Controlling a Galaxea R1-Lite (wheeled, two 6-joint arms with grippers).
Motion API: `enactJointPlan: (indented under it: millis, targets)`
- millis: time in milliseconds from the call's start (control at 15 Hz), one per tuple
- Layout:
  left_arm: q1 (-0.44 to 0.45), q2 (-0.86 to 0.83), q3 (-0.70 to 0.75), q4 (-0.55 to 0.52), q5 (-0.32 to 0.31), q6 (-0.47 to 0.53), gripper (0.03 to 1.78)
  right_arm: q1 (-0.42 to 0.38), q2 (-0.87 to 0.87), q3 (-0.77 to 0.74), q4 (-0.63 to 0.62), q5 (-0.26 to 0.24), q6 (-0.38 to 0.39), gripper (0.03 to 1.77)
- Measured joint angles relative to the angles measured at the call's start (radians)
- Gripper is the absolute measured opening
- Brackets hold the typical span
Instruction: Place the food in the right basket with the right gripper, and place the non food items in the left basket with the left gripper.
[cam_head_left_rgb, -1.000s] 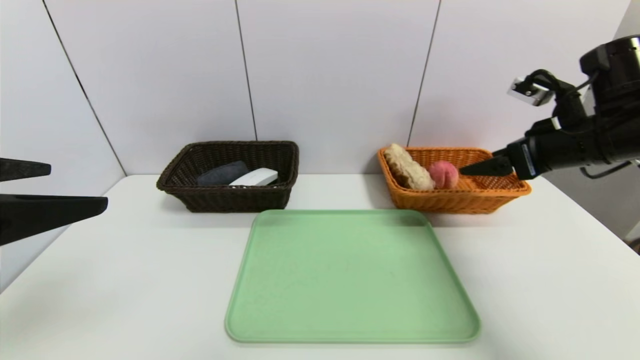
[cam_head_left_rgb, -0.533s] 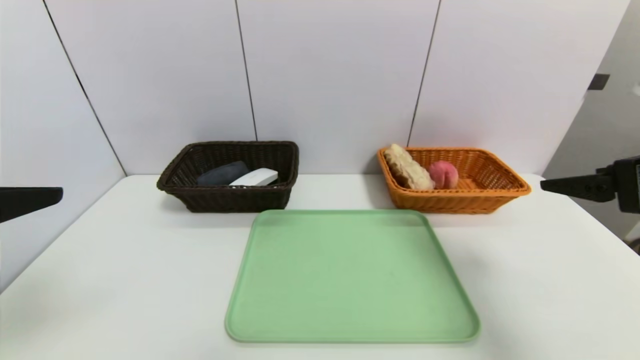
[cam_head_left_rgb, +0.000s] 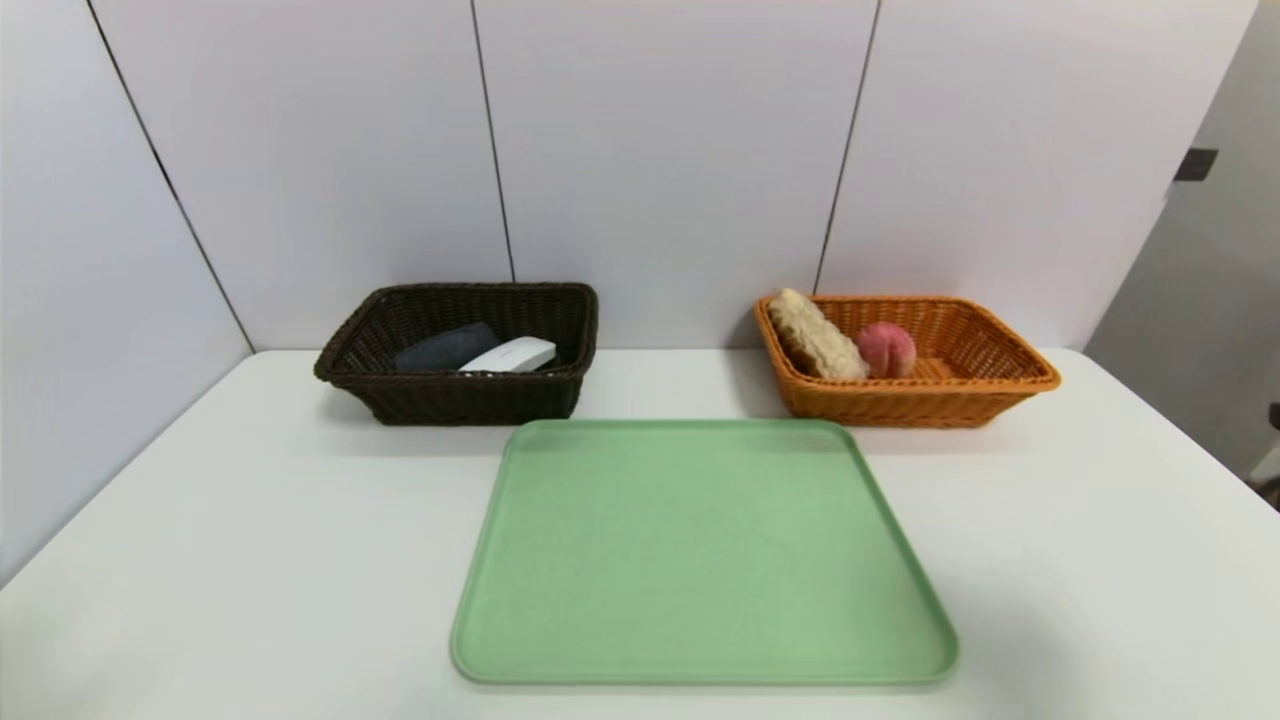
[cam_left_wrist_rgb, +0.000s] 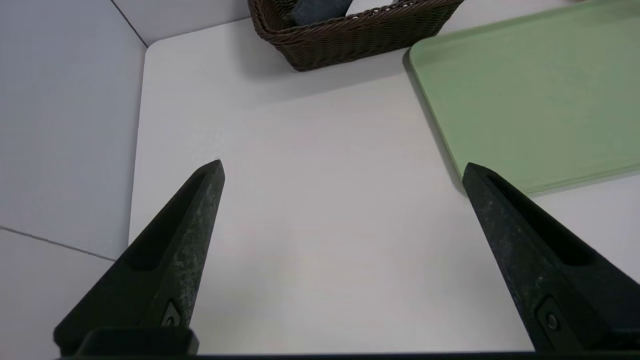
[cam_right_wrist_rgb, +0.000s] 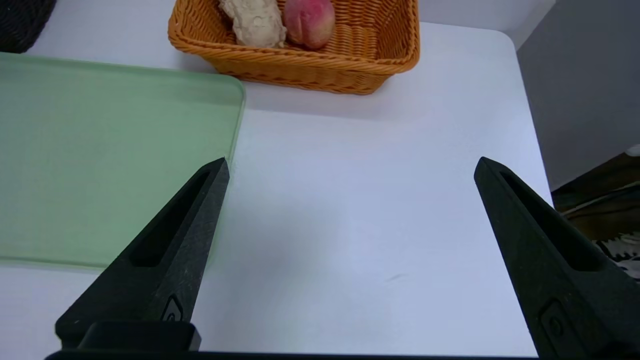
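The orange-tan right basket holds the pink-red peach and the bread roll, also seen in the right wrist view as peach and roll in that basket. The dark brown left basket holds a dark grey cloth and a white block. The pen is hidden. My left gripper hangs open and empty over bare table beside the tray. My right gripper is open and empty over bare table. Neither gripper shows in the head view.
A green tray with nothing on it lies in the middle of the white table. White wall panels stand behind the baskets. The table's right edge and the floor beyond it show in the right wrist view.
Both arms have pulled back out of the head view: the right gripper left the orange basket toward the right, the left gripper withdrew off the left edge. The basket contents have not moved.
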Motion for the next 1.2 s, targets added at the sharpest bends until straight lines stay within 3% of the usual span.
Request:
enactJointPlan:
  millis: [333,667,933,1200]
  targets:
    - [0.053,-0.191,0.121,0.02,-0.003,0.002,1.69,0.0,-0.183,0.139,-0.005,-0.005,-0.001,1.69]
    - [0.115,-0.341,0.165,0.122,-0.005,0.033,1.69,0.001,-0.322,0.244,0.0,-0.006,-0.001,1.69]
    - [0.178,-0.401,0.189,0.129,-0.079,0.049,1.69,-0.024,-0.367,0.27,-0.002,-0.001,-0.002,1.69]
    - [0.185,-0.438,0.239,0.129,-0.083,0.051,1.69,-0.028,-0.423,0.328,-0.002,0.01,-0.003,1.69]
